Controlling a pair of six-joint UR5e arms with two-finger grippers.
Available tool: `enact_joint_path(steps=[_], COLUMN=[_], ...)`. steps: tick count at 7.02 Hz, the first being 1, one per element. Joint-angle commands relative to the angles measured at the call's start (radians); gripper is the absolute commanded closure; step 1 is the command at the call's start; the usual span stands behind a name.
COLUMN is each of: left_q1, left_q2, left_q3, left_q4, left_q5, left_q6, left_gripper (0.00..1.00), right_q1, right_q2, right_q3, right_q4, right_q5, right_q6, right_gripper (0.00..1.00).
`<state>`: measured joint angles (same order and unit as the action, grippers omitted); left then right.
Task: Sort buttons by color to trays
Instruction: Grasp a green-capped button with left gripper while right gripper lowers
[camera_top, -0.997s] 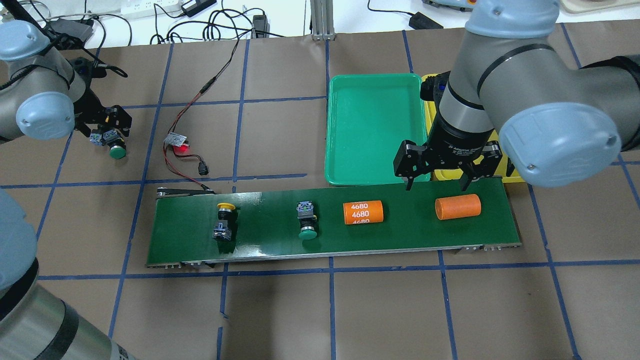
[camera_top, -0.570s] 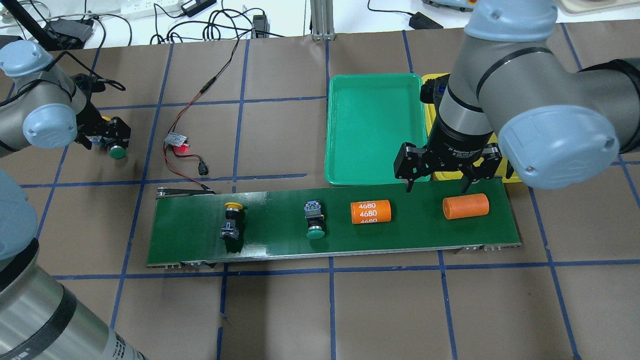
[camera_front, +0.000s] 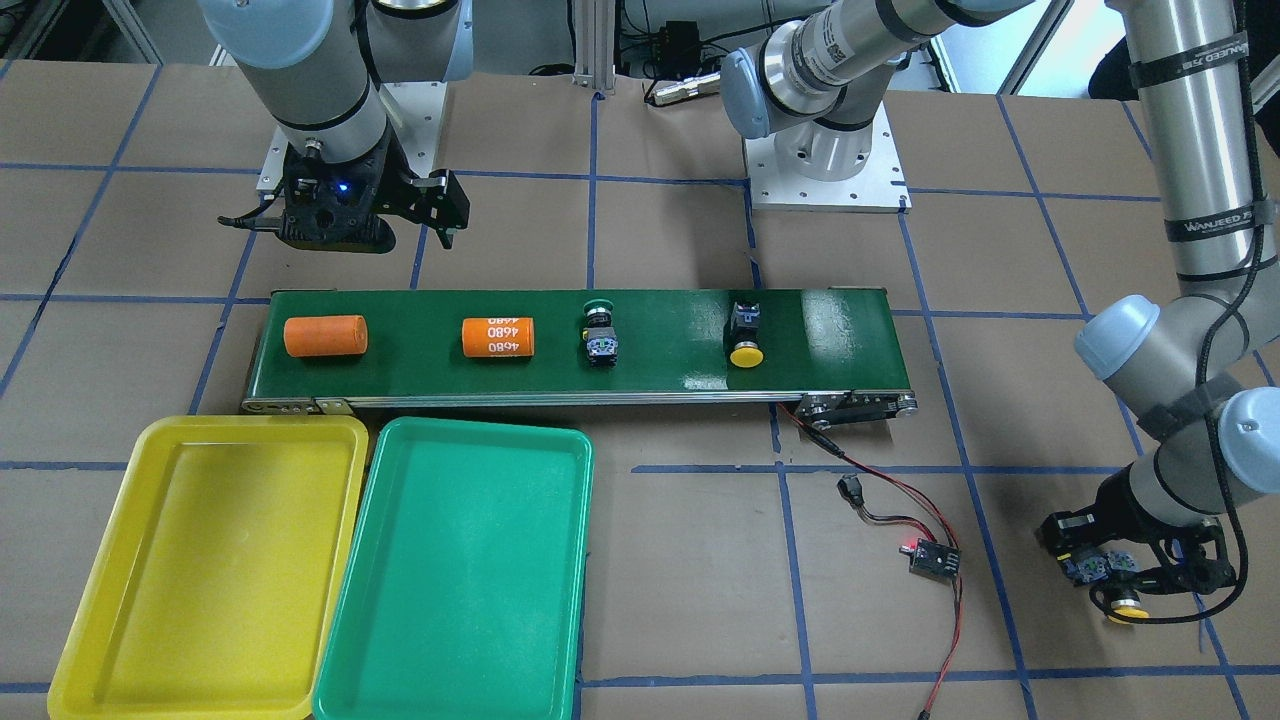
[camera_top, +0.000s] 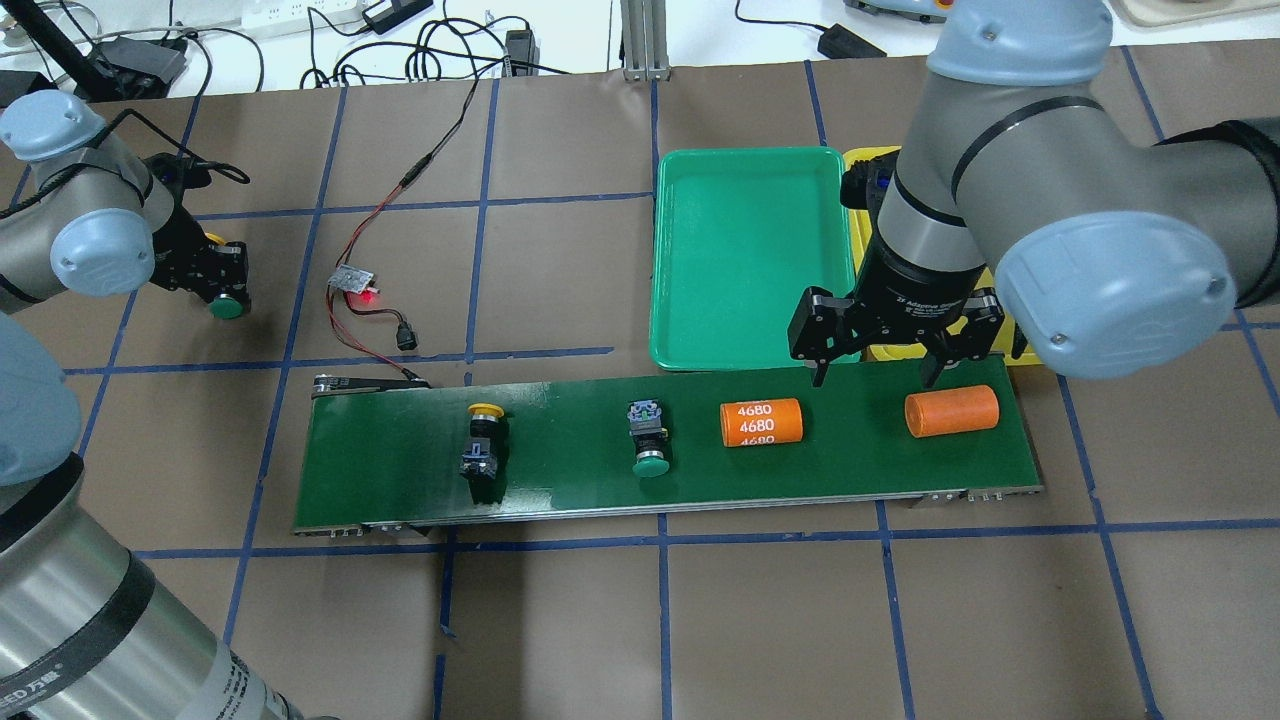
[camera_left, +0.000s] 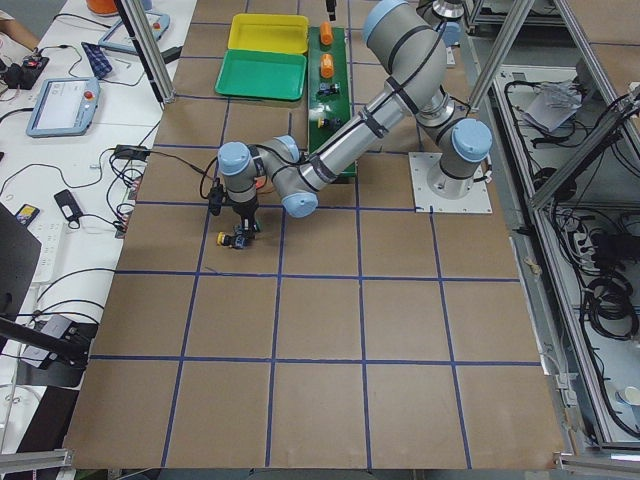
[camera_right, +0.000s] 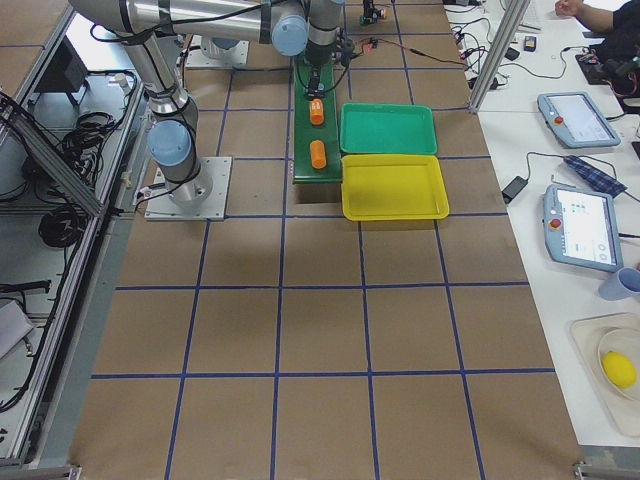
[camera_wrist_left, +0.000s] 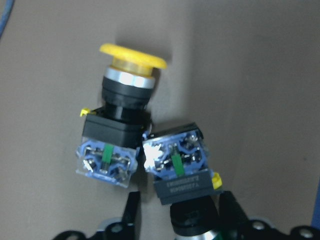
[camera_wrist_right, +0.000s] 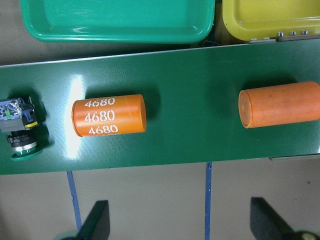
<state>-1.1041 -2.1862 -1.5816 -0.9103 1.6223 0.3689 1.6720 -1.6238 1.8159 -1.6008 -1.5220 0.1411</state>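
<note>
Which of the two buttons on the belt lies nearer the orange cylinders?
The green-capped button, next to the cylinder marked 4680; the yellow-capped button lies farther off along the belt.

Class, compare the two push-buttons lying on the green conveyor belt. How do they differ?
Cap colour: the yellow-capped button versus the green-capped button. Pose: the yellow-capped button's cap points away from the robot, the green-capped button's toward it. Both lie on their sides on the conveyor belt, black-bodied.
</note>
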Motion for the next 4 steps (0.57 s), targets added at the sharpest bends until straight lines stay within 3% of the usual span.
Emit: enact_joint_path(steps=[1,3,4], left_q1=[-0.014,-0.07,-0.109], left_q2=[0.034,0.2,0.326], left_q3=[0.0,-0.046,-0.129], left_q4=[-0.05,-0.232,-0.299], left_q5=[-0.007,-0.016,-0.039], left_q6=[-0.002,-0.048,-0.051], left_gripper=[1.0,1.0,1.0], right_q1=[0.0,0.003,0.018], right_q2=[0.001,0.005,0.013], right_q3=[0.011,0.011,0.014], right_q4=[-0.002,-0.045,-0.082], right_q5=[0.002,0.011,0.013], right_q6=[0.0,0.003,0.005], right_gripper=[0.0,0.0,0.0])
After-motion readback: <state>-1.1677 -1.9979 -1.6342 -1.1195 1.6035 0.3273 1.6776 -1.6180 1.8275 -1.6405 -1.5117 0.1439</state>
